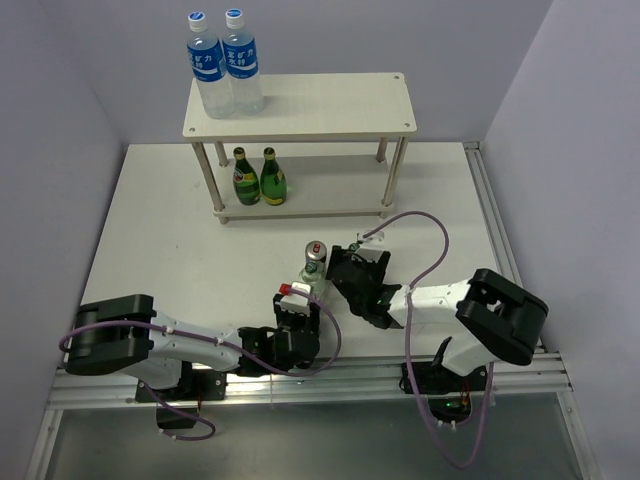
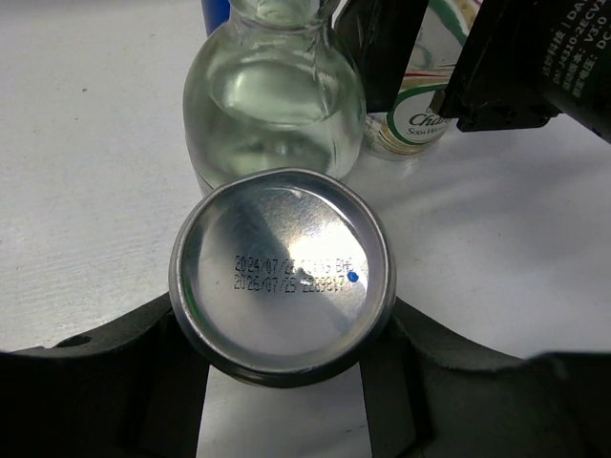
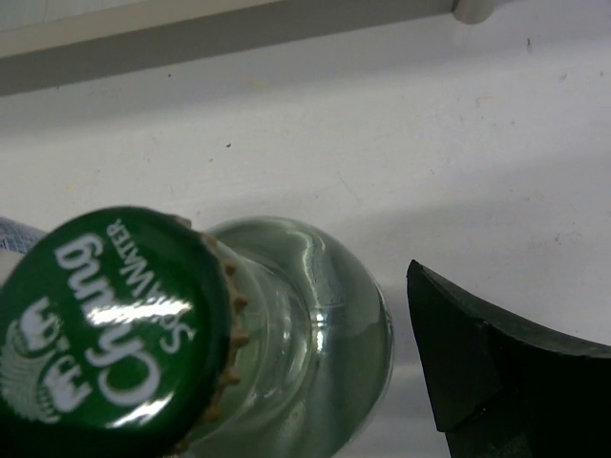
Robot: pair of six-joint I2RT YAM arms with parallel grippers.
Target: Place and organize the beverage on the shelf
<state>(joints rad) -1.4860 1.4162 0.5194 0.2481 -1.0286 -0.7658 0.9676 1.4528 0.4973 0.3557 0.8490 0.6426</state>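
Observation:
My left gripper (image 1: 296, 303) is shut on a slim can (image 2: 282, 272) held upside down between its fingers (image 2: 420, 353); the can's end (image 1: 292, 291) shows at the jaw tips. Just beyond stands a clear green-capped bottle (image 2: 272, 105) (image 1: 313, 272). My right gripper (image 1: 358, 258) is open around another clear bottle (image 3: 334, 324) with a green cap (image 3: 105, 334); one finger (image 3: 496, 372) stands apart from the glass and the other is out of frame. The shelf (image 1: 330, 105) holds two dark green bottles (image 1: 246, 177) (image 1: 272, 177) on its lower board.
Two tall water bottles (image 1: 210, 65) (image 1: 243, 60) stand on the shelf's top board at the left. Thin metal legs (image 1: 395, 170) hold the boards apart. Grey walls close in the white table (image 1: 150, 230) on three sides.

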